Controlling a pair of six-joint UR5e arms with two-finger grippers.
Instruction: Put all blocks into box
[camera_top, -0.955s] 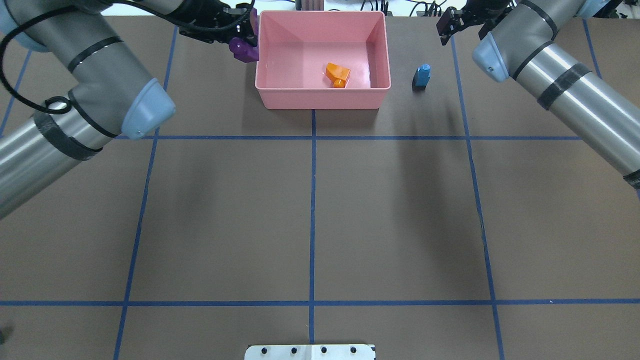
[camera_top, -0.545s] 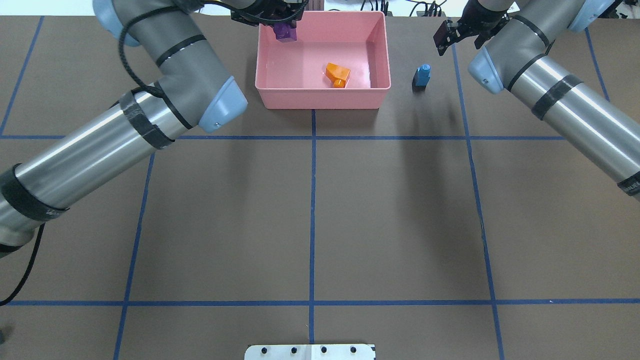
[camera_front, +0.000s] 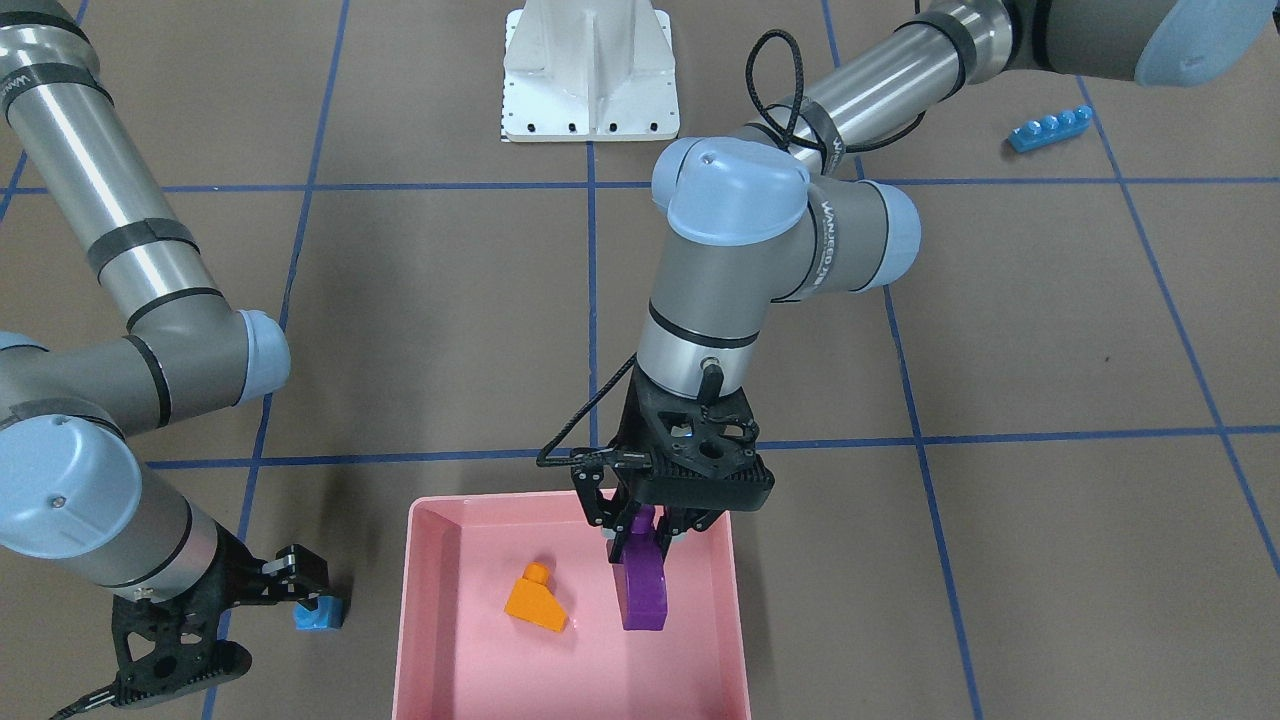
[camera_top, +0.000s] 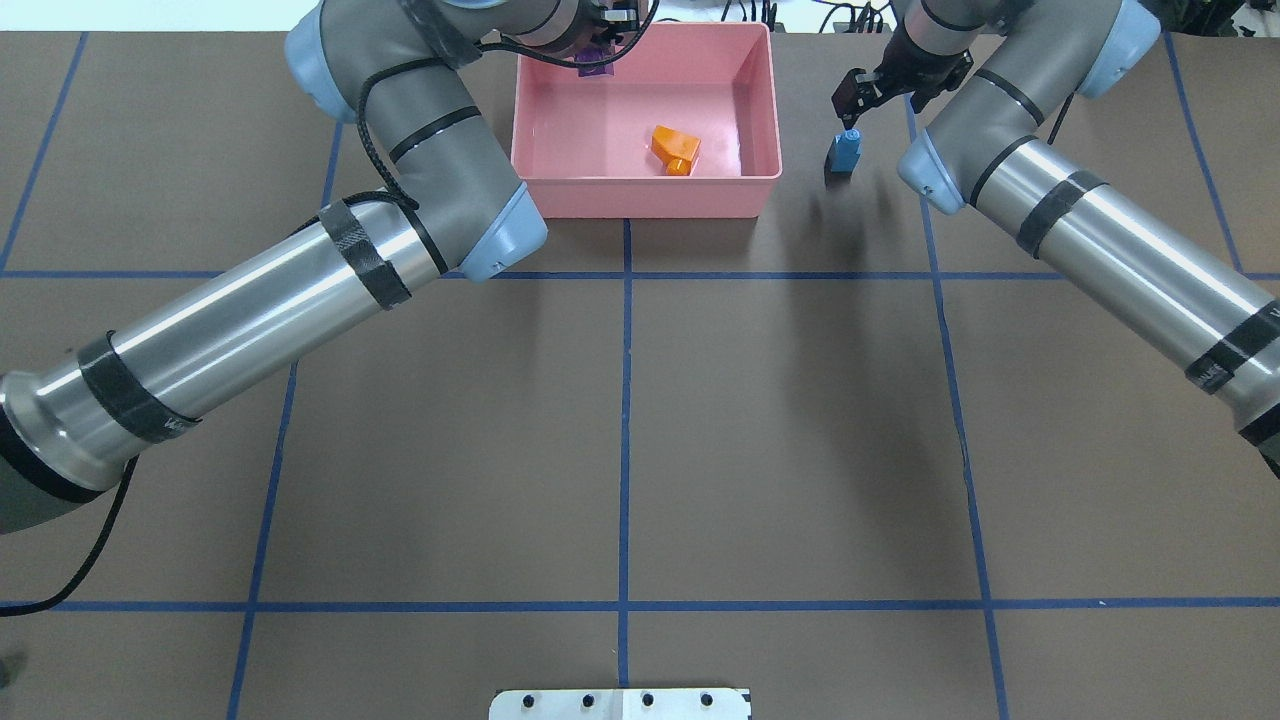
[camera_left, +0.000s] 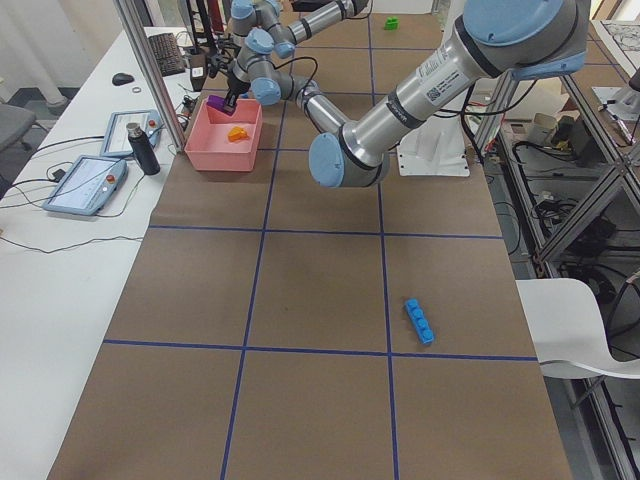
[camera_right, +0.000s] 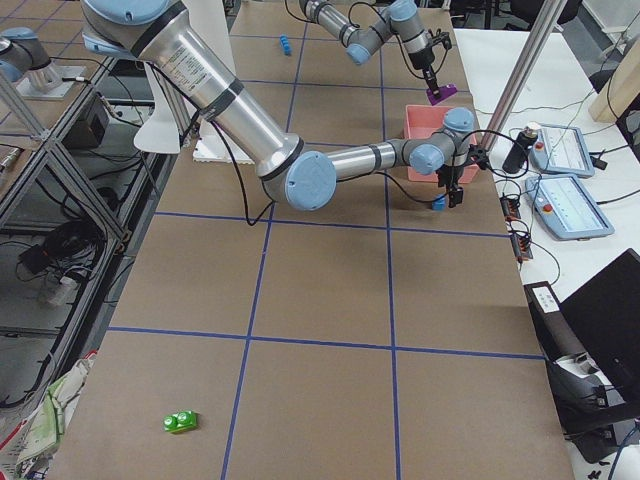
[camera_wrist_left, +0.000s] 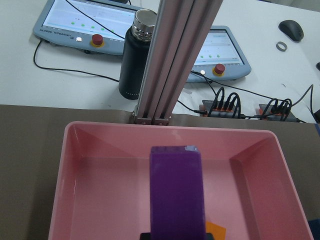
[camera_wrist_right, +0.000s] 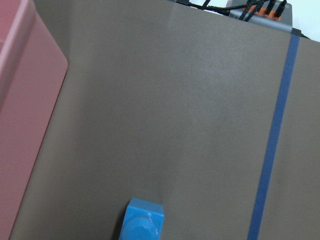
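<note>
While the left gripper has its fingers pinched tight on one end of the purple block, that block hangs in the air over the pink box, long axis closer to level, free end pointing out toward the table's edge. Front camera shows the whole thing; from overhead the left arm's wrist covers all but a purple sliver. The right-side view makes it obvious it's up above the rim. Right gripper fingers look spread, hovering right over the small blue block, which stands stud-up on the table just outside the box; the right wrist cam only catches its top. Orange block lies inside the box. Long blue block and green block sit well away, both missing from overhead.
</note>
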